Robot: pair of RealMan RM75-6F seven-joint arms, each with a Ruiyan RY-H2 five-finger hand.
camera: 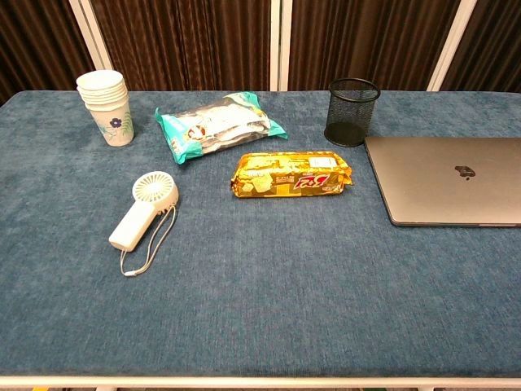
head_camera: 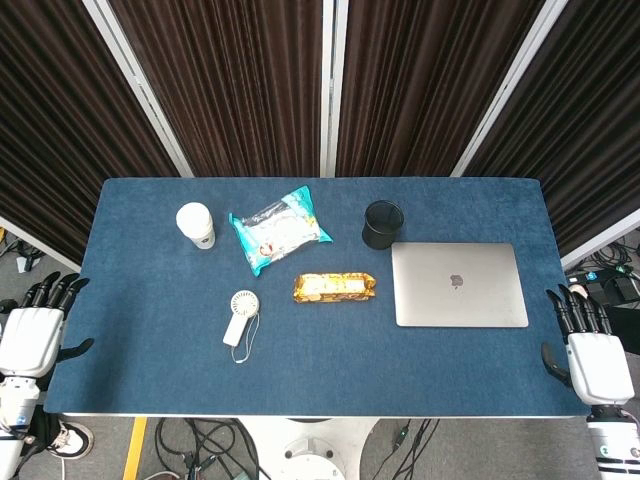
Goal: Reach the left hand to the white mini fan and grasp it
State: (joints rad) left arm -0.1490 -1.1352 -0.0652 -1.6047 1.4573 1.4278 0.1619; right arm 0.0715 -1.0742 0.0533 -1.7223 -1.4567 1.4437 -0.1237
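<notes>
The white mini fan [head_camera: 240, 315] lies flat on the blue table, round head toward the back, handle toward the front, a thin wrist cord looped beside it; the chest view shows the white mini fan [camera: 145, 208] at the left of centre. My left hand [head_camera: 35, 327] hangs off the table's left edge, well left of the fan, fingers apart and holding nothing. My right hand [head_camera: 590, 350] is past the right edge near the front corner, fingers spread and empty. Neither hand appears in the chest view.
Behind the fan stand a stack of paper cups [head_camera: 196, 224] and a teal snack bag [head_camera: 277, 229]. A gold biscuit pack [head_camera: 334, 288], a black mesh pen cup [head_camera: 383, 223] and a closed grey laptop [head_camera: 458, 283] lie to the right.
</notes>
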